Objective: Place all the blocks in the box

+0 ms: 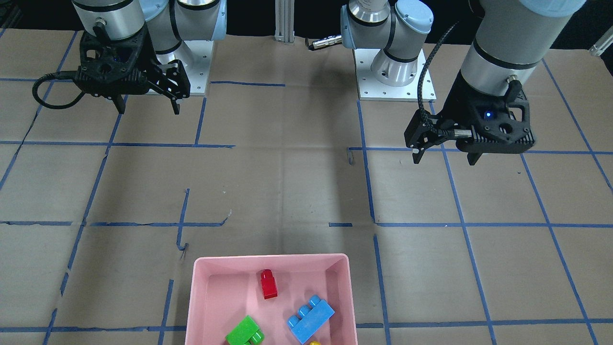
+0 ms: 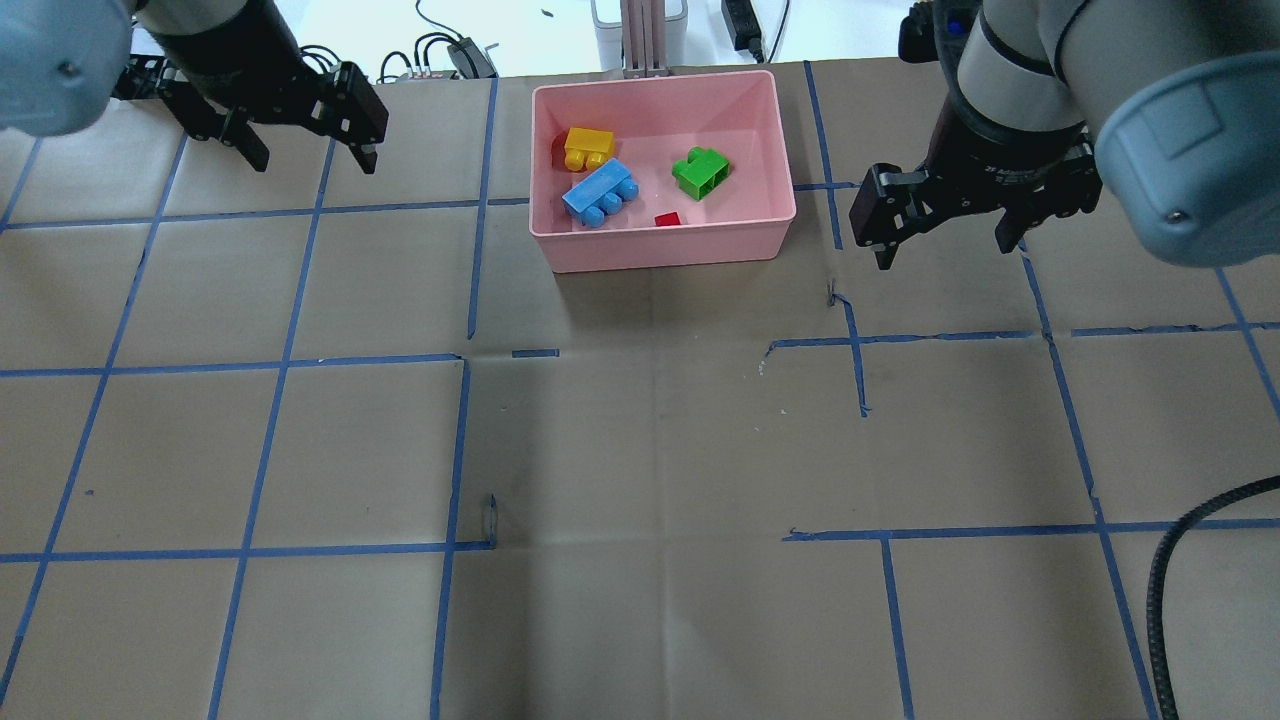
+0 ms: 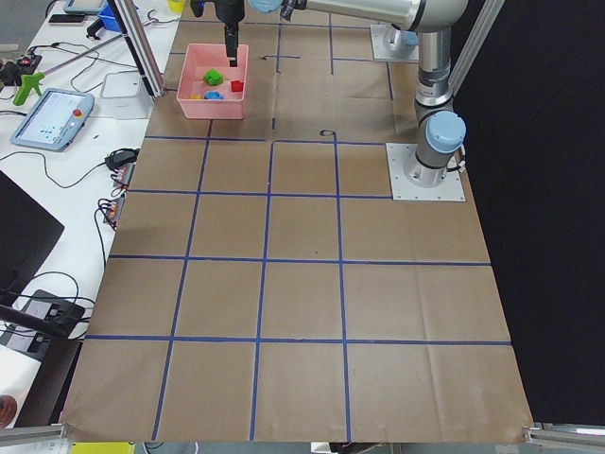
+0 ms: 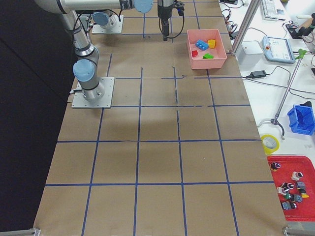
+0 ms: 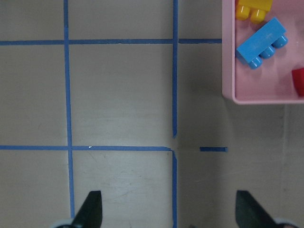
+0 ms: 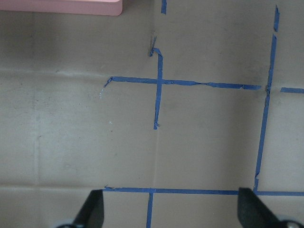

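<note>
The left tool (image 2: 315, 160) hangs above the brown-papered worktop (image 2: 640, 450), its two fingers spread wide with nothing between them. The right tool (image 2: 942, 252) hangs the same way, spread and empty.

The pink box (image 2: 660, 255) sits between the two tools, at the edge of the worktop farthest from the robot. The right tool is near one end of it, and the left tool is farther off at the other end.

All four blocks lie inside the box. The yellow block (image 2: 587, 147) is in the far corner on the robot's left, with the blue block (image 2: 601, 193) just beside it. The green block (image 2: 700, 172) lies apart, toward the robot's right. The red block (image 2: 667, 219) is near the wall closest to the robot.

From overhead, that wall hides the lower part of the red block, while the front-facing view shows it whole. The front-facing view cuts off the box's far end, leaving only a sliver of yellow.

The left wrist view catches one corner of the box. There the blue block is whole, and the yellow and red blocks are cut by the frame. The right wrist view shows only a strip of pink wall at its top edge. In the side views the blocks are small coloured specks.
</note>
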### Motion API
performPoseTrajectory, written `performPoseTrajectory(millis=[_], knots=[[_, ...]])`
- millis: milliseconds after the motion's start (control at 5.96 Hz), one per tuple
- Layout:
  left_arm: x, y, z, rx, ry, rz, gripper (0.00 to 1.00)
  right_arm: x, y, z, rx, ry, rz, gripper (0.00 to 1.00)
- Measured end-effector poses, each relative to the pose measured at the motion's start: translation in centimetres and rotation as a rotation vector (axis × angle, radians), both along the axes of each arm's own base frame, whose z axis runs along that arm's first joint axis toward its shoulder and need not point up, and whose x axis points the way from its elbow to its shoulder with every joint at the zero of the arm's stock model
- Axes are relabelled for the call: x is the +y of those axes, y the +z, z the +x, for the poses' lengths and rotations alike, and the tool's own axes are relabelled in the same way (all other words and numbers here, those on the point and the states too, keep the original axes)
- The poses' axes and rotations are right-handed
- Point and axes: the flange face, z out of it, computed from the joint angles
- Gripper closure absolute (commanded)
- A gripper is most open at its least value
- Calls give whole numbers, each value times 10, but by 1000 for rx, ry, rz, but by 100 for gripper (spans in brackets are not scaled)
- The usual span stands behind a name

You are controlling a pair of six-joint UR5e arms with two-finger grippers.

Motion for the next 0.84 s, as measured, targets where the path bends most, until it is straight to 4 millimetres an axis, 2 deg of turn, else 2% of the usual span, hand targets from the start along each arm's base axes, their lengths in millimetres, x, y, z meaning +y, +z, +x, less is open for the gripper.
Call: performPoseTrajectory(millis=[168, 336, 839], knots=[[19, -5, 9, 13, -36, -3, 1, 0, 0, 0, -1, 0, 0, 0], [28, -6, 7, 46, -52, 0, 1, 0, 1, 0, -3, 0, -2, 0], [45, 7, -20, 78, -97, -7, 1, -1, 1, 0, -7, -1, -6, 0]])
